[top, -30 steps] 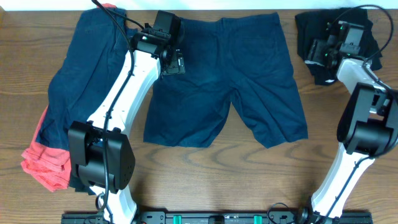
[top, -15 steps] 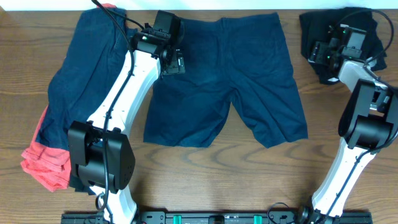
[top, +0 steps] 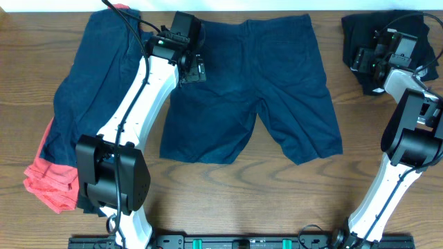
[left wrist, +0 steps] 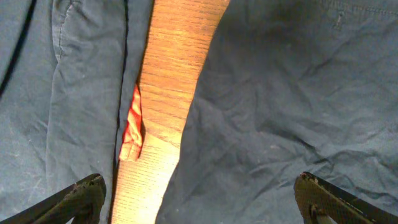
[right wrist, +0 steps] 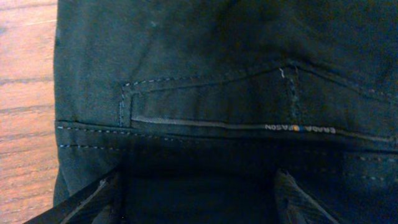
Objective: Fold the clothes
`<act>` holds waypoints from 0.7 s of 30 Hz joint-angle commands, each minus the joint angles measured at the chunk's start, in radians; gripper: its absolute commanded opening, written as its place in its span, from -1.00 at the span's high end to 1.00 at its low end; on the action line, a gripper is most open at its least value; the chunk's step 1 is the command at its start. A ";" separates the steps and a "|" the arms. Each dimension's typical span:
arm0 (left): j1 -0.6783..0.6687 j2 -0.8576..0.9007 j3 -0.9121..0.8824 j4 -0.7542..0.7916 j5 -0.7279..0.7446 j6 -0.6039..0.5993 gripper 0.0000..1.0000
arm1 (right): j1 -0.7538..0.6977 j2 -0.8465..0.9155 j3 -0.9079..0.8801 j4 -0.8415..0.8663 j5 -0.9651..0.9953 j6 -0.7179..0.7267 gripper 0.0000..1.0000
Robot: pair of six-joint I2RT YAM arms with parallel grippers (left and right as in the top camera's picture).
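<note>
Four garments on the wooden bench (top: 221, 200), by my count: two navy, one black, one coral-red. Centre stage, the navy shorts (top: 263, 83) lie spread flat, waistband at the far edge, both legs pointing toward the robot's base. Off to the left, a second navy garment (top: 97, 90) lies long and rumpled on top of the coral-red one (top: 47, 183), which pokes out at the near left corner and peeks again at the far edge. Up in the far right corner sits the black garment (top: 363, 28), bunched into a small heap, well apart from the rest.

Two arms, two claws. The left claw (top: 194, 70) hangs over the left side of the spread shorts, just below the waistband. Its own camera shows two fingers (left wrist: 81, 196) spread wide at the bottom corners with nothing between them, and under them a strip of bare bench between the two navy pieces, with a sliver of coral-red at the edge of the left piece.

The right claw (top: 361, 59) is over the black heap. Its camera is filled with dark cloth: one stitched pocket slit and one small label on it, bare wood at the left edge. Both fingers (right wrist: 93, 199) show at the bottom, standing apart, low over the fabric, nothing clearly pinched
</note>
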 commanded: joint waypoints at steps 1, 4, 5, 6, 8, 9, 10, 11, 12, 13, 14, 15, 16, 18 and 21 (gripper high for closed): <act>0.003 0.017 -0.005 0.008 -0.001 -0.018 -0.96 | 0.006 0.056 -0.010 0.024 0.044 -0.035 -0.50; 0.003 0.017 -0.005 0.017 -0.001 -0.018 -0.96 | 0.011 0.056 -0.002 0.077 0.044 -0.034 -0.49; 0.003 0.017 -0.005 0.019 0.000 -0.018 -0.96 | 0.011 0.056 0.004 0.086 0.044 -0.034 -0.49; 0.003 0.017 -0.005 0.019 0.002 -0.018 -0.96 | 0.012 0.056 0.014 0.091 0.044 -0.034 -0.49; 0.003 0.017 -0.005 0.019 0.016 -0.017 -0.96 | 0.014 0.056 0.038 0.088 0.044 -0.034 -0.52; 0.003 0.017 -0.005 0.019 0.023 -0.017 -0.96 | 0.016 0.056 0.051 0.083 0.043 -0.035 -0.55; 0.003 0.017 -0.005 0.019 0.024 -0.017 -0.96 | 0.018 0.056 0.066 0.074 0.042 -0.035 -0.57; 0.003 0.017 -0.005 0.019 0.025 -0.017 -0.96 | 0.020 0.056 0.086 0.056 0.035 -0.035 -0.59; 0.003 0.017 -0.005 0.019 0.025 -0.017 -0.96 | 0.022 0.056 0.106 0.035 0.028 -0.037 -0.61; 0.003 0.017 -0.005 0.019 0.025 -0.017 -0.96 | 0.026 0.056 0.130 0.005 0.013 -0.050 -0.62; 0.003 0.017 -0.005 0.019 0.024 -0.017 -0.96 | 0.029 0.056 0.153 -0.021 0.009 -0.054 -0.65; 0.004 0.017 -0.005 0.019 0.024 -0.016 -0.96 | 0.033 0.056 0.177 -0.050 0.010 -0.054 -0.69; 0.004 0.017 -0.005 0.020 0.024 -0.016 -0.96 | 0.037 0.053 0.206 -0.088 0.015 -0.053 -0.77; 0.004 0.017 -0.005 0.019 0.024 -0.001 -0.96 | 0.043 0.046 0.265 -0.151 0.010 -0.046 -0.94; 0.004 0.017 -0.005 0.019 0.024 0.030 -0.96 | 0.056 0.014 0.356 -0.264 -0.027 -0.034 -0.98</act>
